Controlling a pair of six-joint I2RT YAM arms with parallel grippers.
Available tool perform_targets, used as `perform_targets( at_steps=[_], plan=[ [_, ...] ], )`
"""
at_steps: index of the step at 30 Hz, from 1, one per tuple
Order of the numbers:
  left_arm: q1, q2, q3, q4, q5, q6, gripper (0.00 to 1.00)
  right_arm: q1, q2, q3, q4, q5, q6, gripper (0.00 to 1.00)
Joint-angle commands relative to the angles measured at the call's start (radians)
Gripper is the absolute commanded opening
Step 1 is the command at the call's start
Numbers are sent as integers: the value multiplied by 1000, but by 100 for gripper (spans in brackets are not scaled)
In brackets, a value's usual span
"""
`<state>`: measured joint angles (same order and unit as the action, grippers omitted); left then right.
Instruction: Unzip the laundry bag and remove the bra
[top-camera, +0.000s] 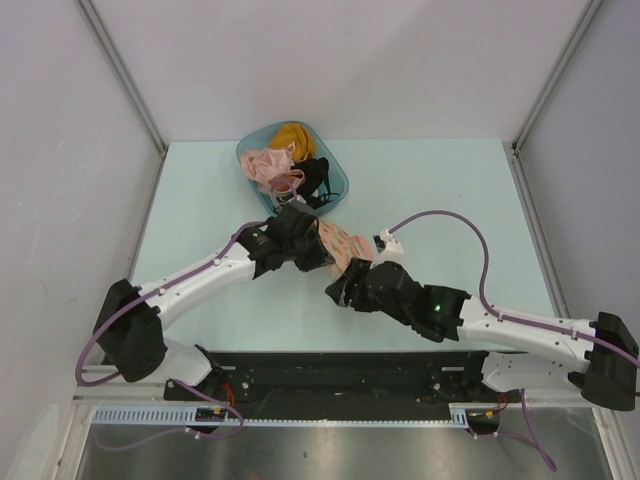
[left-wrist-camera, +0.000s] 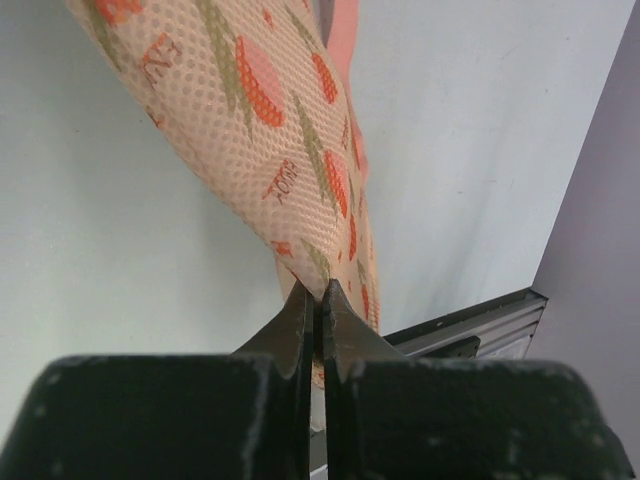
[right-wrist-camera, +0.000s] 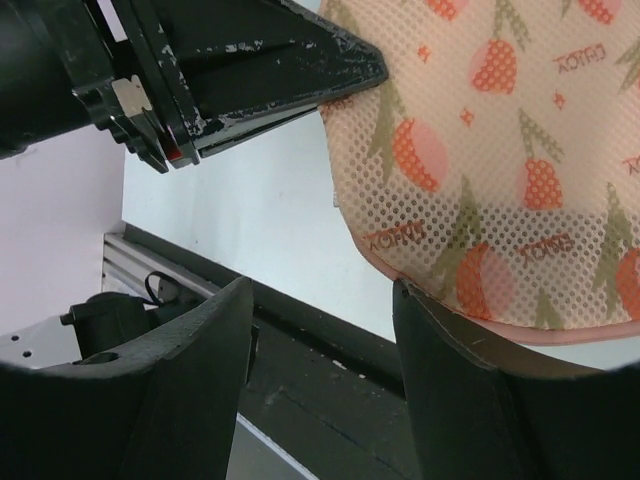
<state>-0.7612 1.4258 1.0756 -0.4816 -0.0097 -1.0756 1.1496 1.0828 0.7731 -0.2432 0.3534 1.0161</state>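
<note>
The laundry bag (top-camera: 340, 245), cream-peach mesh printed with orange-pink fruit motifs and rimmed in pink, is seen mid-bench (top-camera: 450, 200), one edge pinched by the left claw (left-wrist-camera: 317, 290).

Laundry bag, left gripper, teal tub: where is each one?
laundry bag (left-wrist-camera: 290, 130), left wrist view, on its mesh side.
left gripper (left-wrist-camera: 318, 297), left wrist view, between its fingertips.
teal tub (top-camera: 338, 172), top view, on its right rim.

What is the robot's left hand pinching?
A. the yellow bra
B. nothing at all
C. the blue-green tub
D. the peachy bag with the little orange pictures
D: in the left wrist view, the left gripper has its two fingers shut tight on the bottom edge of the laundry bag, which hangs lifted off the table.
</note>
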Motion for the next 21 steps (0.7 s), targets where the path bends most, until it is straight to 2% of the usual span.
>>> perform_targets(
  at_steps=[1, 7, 12, 15, 19, 21],
  plan=[
    [-6, -64, -9, 21, -19, -21, 1, -7, 23, 37, 104, -71, -36, 63],
    [-6, -70, -14, 52, 23, -52, 0, -10, 65, 37, 131, -114, -50, 64],
    [-7, -71, 10, -2, 14, -61, 1, -4, 51, 37, 136, -96, -42, 66],
    [-7, -88, 0, 5, 11, -76, 0, 2, 29, 37, 102, -39, -28, 73],
    [-7, -105, 1, 0, 11, -95, 1, 19, 23, 37, 84, 9, -17, 76],
    [-7, -113, 6, -6, 11, -90, 0, 39, 26, 38, 113, 16, -22, 84]
  ],
)
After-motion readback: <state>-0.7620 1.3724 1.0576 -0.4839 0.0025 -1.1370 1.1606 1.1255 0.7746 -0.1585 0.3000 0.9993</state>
